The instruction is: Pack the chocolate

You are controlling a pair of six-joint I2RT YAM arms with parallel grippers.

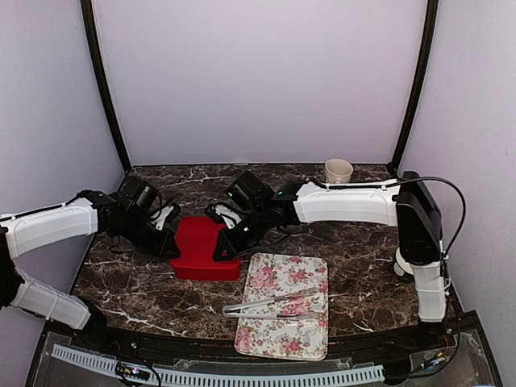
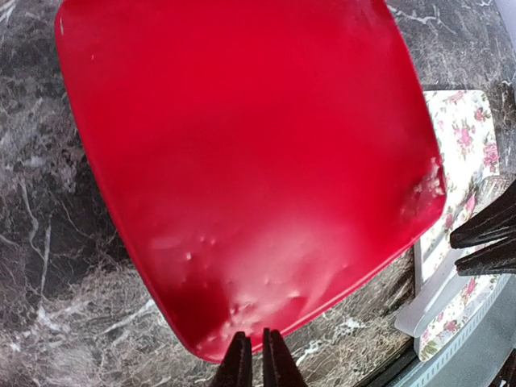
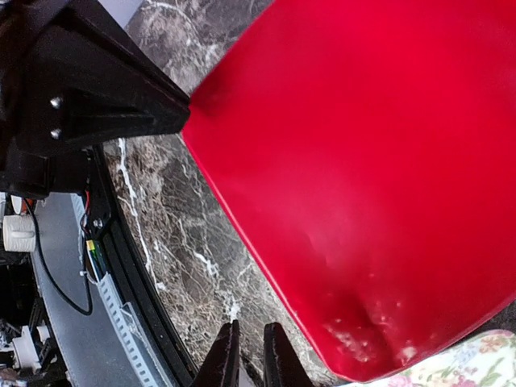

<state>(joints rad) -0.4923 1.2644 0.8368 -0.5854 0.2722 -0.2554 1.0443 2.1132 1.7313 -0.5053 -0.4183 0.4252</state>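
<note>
No chocolate shows in any view. A red box [image 1: 197, 242] with a closed, flat red lid stands mid-table; it fills the left wrist view [image 2: 242, 145] and the right wrist view [image 3: 379, 161]. My left gripper [image 1: 168, 234] is at its left side, fingers together, tips over the lid's near corner [image 2: 255, 334]. My right gripper [image 1: 224, 248] is at the box's front right corner. Its tips [image 3: 251, 325] are a sliver apart over bare table beside the lid's edge, holding nothing. The right fingers also show in the left wrist view [image 2: 484, 234].
A floral tray [image 1: 310, 278] lies just right of the box, with metal tongs [image 1: 274, 305] across it. A cream cup [image 1: 339, 170] stands at the back right. The table's front edge has a black rim and white cable strip [image 3: 121, 322].
</note>
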